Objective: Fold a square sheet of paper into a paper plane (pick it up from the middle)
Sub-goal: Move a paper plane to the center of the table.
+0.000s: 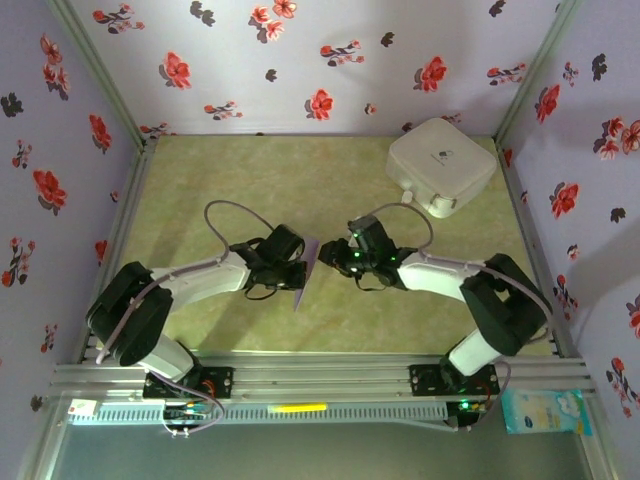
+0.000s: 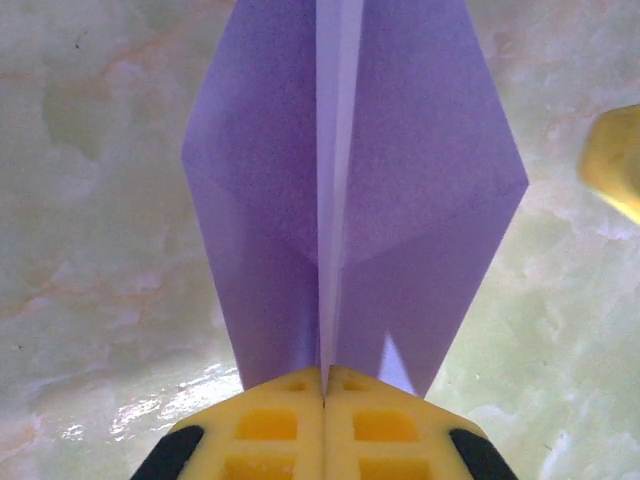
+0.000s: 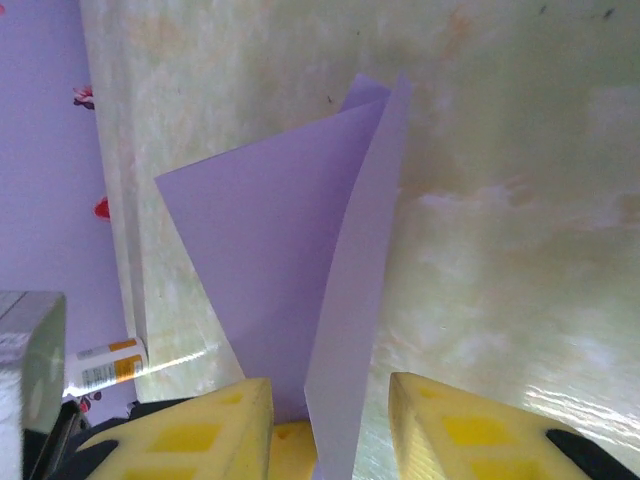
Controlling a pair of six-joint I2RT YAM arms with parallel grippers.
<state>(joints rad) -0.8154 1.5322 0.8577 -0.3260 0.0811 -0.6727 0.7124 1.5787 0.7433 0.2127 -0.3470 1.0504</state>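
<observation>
Left fingers (image 2: 285,425): closed flat against each other and clamped on the rear end of the paper plane (image 2: 340,200), directly on its centre crease.
Reason for grip: the clamp on the crease probably keeps the folded layers together, so the wings fan out evenly to either side.
Left arm: reaches inward from its base at the near edge. The forearm is low over the desk (image 1: 240,175) and the wrist is turned toward the other arm.
Paper plane (image 1: 307,268): held clear of the desk between the two wrists, near the middle. From above it stands edge-on as a narrow sliver, with its point toward the near edge.
Right fingers (image 3: 215,425): set apart, not clamped. A loose flap of the paper plane (image 3: 270,260) stands in the gap. One finger is clear of the paper; contact with the other cannot be confirmed.
Right arm: mirrors the left, with the elbow out to the right and the wrist facing inward.
White rounded box (image 1: 442,165): at the far right of the desk, well apart from the work.
</observation>
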